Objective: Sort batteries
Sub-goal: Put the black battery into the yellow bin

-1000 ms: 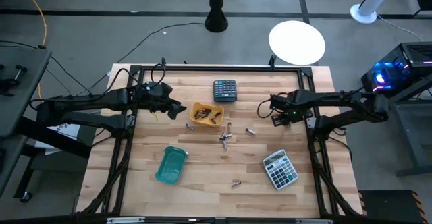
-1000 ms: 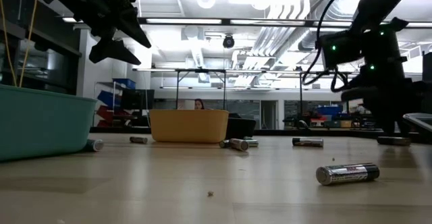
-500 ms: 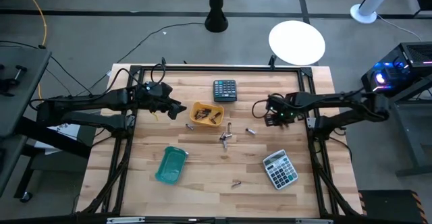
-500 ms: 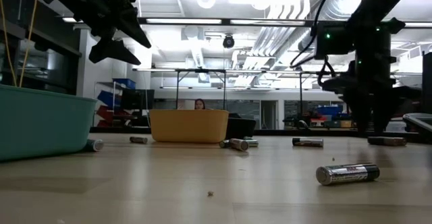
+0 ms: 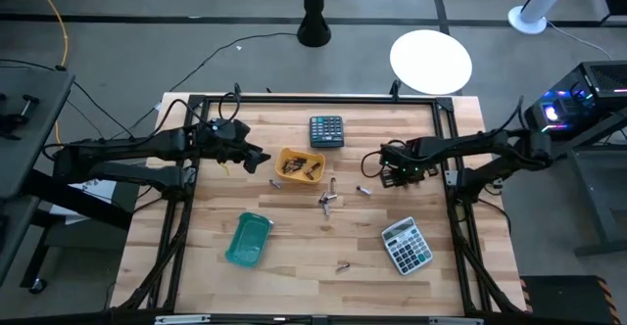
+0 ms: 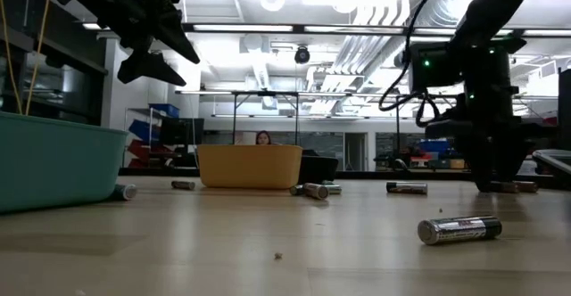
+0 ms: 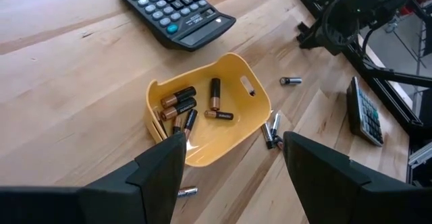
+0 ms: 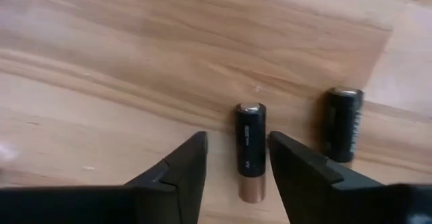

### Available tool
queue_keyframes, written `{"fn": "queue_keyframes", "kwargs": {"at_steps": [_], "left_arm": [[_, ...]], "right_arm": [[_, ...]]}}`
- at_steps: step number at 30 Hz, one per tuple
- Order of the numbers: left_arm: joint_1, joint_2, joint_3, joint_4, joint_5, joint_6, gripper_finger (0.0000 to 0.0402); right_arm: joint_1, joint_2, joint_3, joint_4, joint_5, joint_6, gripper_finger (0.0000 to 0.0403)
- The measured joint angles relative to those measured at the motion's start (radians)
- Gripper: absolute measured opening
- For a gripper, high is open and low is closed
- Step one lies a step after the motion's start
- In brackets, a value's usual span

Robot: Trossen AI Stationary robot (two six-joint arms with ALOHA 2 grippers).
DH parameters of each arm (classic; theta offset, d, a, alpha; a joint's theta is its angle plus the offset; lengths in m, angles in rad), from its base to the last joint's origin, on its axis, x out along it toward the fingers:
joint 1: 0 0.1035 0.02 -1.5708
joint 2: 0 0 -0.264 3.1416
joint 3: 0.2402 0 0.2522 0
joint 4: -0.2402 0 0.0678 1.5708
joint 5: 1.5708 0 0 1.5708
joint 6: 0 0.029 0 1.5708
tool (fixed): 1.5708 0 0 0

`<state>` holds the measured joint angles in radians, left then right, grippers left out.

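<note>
At least six batteries [image 7: 192,106] are seen in the yellow tray [image 5: 300,165]. At its 3 o'clock, the spread right gripper [image 8: 233,163] straddles one loose battery [image 8: 250,150]. The left gripper [image 7: 229,163] is held spread at its 9 o'clock.

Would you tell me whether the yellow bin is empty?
Not empty: the yellow bin holds several batteries, seen from the left wrist.

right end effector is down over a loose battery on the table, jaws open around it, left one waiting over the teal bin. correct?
Not quite. The left end effector waits beside the yellow bin, not over the teal bin; the high view shows it. The rest holds: the right end effector is down with jaws open around a loose battery on the table.
</note>
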<state>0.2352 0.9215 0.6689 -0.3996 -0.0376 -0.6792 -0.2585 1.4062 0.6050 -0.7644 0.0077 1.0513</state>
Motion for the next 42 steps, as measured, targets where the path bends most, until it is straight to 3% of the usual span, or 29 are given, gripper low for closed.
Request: {"fn": "queue_keyframes", "kwargs": {"at_steps": [2,5,7,12,16,20,24,28,34,39,42], "left_arm": [[0.0,0.0,0.0,0.0,0.0,-0.001,0.0241],[0.0,0.0,0.0,0.0,0.0,-0.001,0.0241],[0.0,0.0,0.0,0.0,0.0,-0.013,0.0241],[0.0,0.0,0.0,0.0,0.0,-0.016,0.0241],[0.0,0.0,0.0,0.001,0.0,-0.007,0.0241],[0.0,0.0,0.0,0.0,0.0,0.0,0.0241],[0.0,0.0,0.0,0.001,0.0,0.0,0.0241],[0.0,0.0,0.0,0.001,0.0,0.0,0.0241],[0.0,0.0,0.0,0.001,0.001,0.003,0.0241],[0.0,0.0,0.0,0.001,0.001,0.003,0.0241],[0.0,0.0,0.0,0.001,0.001,0.003,0.0241]], "right_arm": [[0.014,0.034,0.002,0.014,0.003,-0.002,0.0128],[0.041,0.049,0.035,0.021,0.02,0.004,0.005],[0.057,0.044,0.083,0.023,0.046,-0.011,0.0021],[0.074,0.037,0.262,0.181,0.076,-0.069,0.0029],[0.087,0.092,0.393,0.385,0.073,-0.095,0.002],[0.102,0.208,0.511,0.474,0.06,-0.158,0.002],[0.124,0.317,0.647,0.549,0.002,-0.256,0.0059],[0.131,0.409,0.757,0.439,0.0,-0.321,0.0124],[0.128,0.391,0.838,0.116,0.054,-0.464,0.0189],[0.149,0.278,0.717,-0.231,0.196,-0.401,0.0197],[0.159,0.168,0.53,-0.288,0.177,-0.285,0.0198]]}}
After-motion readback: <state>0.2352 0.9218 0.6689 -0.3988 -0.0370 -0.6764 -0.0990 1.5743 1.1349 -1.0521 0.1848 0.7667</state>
